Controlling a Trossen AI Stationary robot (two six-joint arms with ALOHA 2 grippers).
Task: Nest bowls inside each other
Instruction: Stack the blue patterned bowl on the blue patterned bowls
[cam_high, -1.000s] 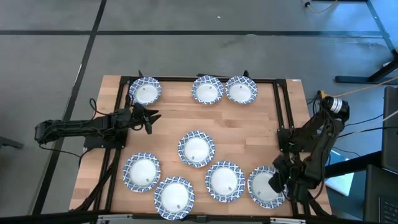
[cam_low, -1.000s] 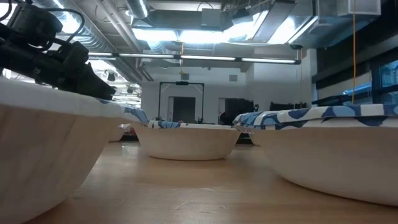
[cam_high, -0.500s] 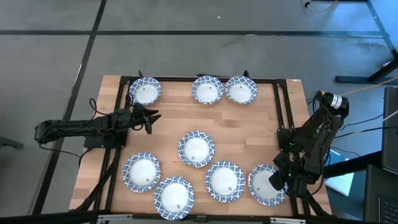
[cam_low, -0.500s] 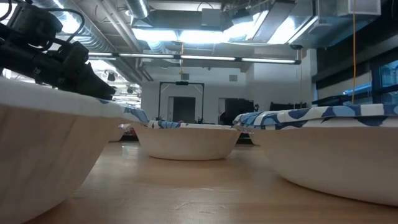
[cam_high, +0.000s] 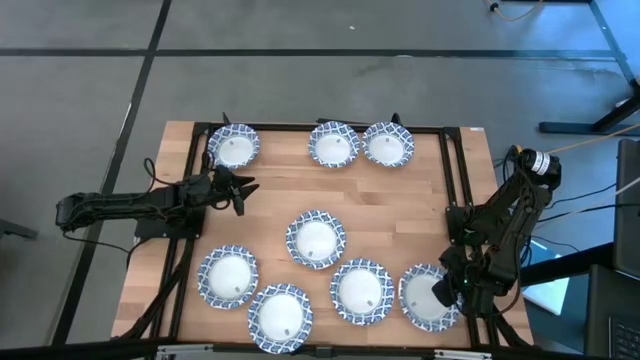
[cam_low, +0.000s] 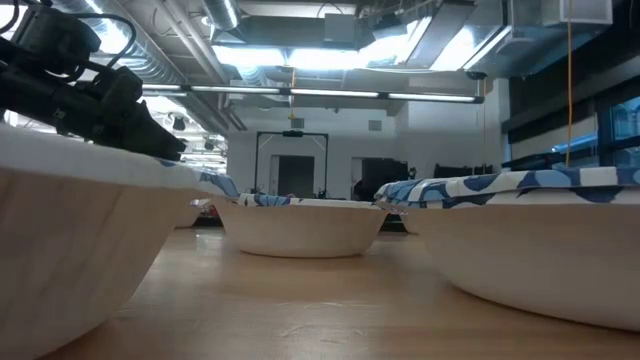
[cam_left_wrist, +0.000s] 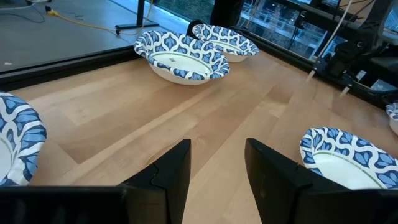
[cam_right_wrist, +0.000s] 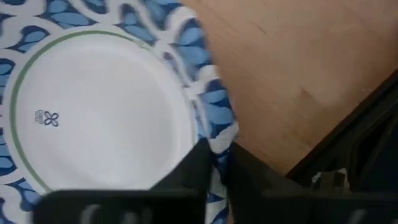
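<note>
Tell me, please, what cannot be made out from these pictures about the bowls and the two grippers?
- Whether any bowl is already nested: the high view shows eight separate bowls, too small to tell stacked layers.
- Underside of the near right bowl: in the right wrist view, the right gripper is pinched on its rim and covers it.
- Far bowls: in the low view, two big near bowls block them.
</note>
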